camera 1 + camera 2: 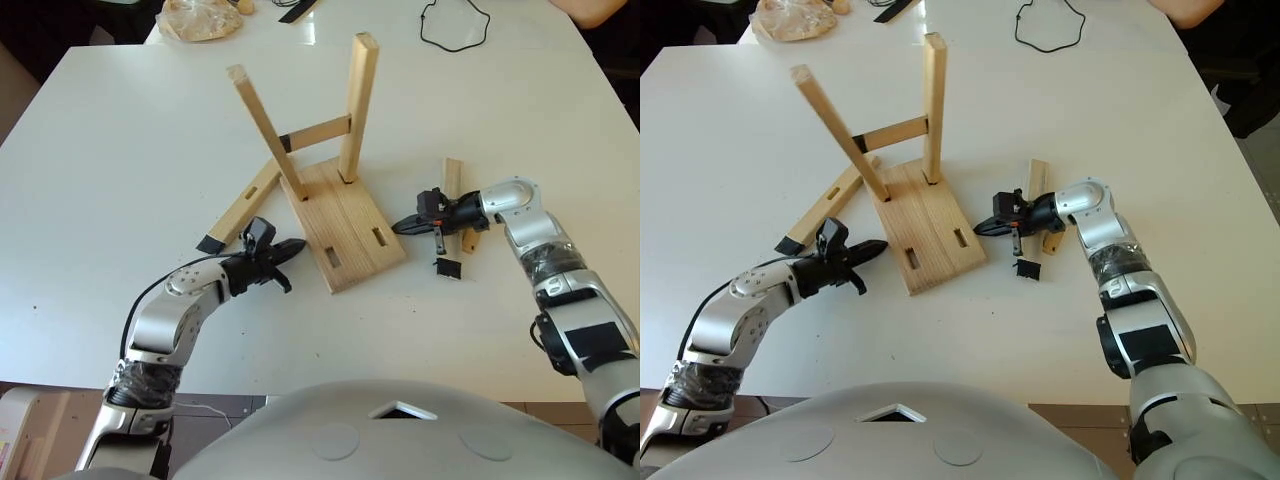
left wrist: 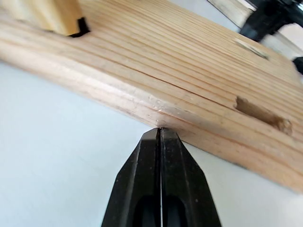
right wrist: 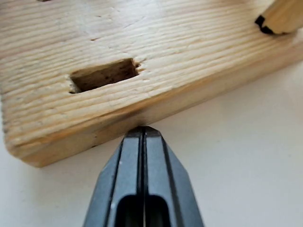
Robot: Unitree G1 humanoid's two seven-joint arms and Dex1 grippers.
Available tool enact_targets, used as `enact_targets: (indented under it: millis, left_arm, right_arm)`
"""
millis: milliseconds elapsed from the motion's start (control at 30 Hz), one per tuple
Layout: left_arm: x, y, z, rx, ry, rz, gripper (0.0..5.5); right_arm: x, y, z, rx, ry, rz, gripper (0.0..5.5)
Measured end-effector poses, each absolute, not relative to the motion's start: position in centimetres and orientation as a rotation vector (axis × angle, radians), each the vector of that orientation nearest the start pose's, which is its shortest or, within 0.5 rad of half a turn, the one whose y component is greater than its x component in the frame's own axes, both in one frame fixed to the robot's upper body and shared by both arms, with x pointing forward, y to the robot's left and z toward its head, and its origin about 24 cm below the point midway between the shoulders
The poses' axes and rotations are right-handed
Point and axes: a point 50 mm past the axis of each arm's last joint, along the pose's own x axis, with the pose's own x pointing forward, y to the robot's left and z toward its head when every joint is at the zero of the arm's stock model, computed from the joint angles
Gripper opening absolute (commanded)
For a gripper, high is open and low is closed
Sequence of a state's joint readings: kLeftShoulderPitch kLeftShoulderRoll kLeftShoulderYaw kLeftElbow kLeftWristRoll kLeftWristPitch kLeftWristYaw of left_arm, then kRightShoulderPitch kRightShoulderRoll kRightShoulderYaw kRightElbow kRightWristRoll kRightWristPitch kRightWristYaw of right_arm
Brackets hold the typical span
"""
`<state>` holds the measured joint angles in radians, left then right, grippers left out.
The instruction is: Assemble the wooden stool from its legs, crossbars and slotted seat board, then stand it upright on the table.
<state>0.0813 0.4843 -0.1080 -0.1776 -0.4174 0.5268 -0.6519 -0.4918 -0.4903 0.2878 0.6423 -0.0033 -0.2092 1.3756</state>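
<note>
The slotted seat board (image 1: pixel 345 222) lies flat on the white table (image 1: pixel 120 150). Two legs (image 1: pixel 356 105) joined by a crossbar (image 1: pixel 318 132) stand in its far slots; the left leg (image 1: pixel 266 128) leans. Two near slots (image 1: pixel 333 257) are bare. A single slotted piece (image 1: pixel 238 208) lies to the board's left, and a loose piece (image 1: pixel 456 192) lies to its right. My left gripper (image 2: pixel 160 135) is shut with its tip at the board's left edge (image 2: pixel 142 101). My right gripper (image 3: pixel 143 132) is shut, its tip against the board's right edge (image 3: pixel 118 116).
The black end of a loose wooden piece (image 1: pixel 447 267) lies on the table near my right gripper. At the far edge sit a crumpled plastic bag (image 1: pixel 200 17) and a black cable (image 1: pixel 455 25). Open table lies to the far left and along the near edge.
</note>
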Motion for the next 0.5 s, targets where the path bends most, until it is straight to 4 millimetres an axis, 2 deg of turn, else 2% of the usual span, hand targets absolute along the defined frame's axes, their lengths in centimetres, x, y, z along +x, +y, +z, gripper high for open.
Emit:
enact_targets:
  millis: [167, 300, 467, 500]
  left_arm:
    - [23.5, 17.1, 2.5, -0.063, 0.471, -0.736, 0.00]
    - [24.6, 17.3, 2.4, -0.078, 0.462, -0.704, 0.00]
    - [24.7, 17.8, 2.5, -0.095, 0.455, -0.675, 0.00]
    - [24.7, 17.8, 2.8, -0.115, 0.440, -0.670, 0.00]
  right_arm:
    - [27.6, -16.9, 3.0, -0.440, 0.394, 1.405, 0.04]
    - [27.5, -16.2, 2.6, -0.385, 0.371, 1.307, 0.04]
    - [27.6, -16.1, 2.7, -0.368, 0.356, 1.234, 0.04]
    - [27.5, -16.2, 3.3, -0.357, 0.318, 1.210, 0.04]
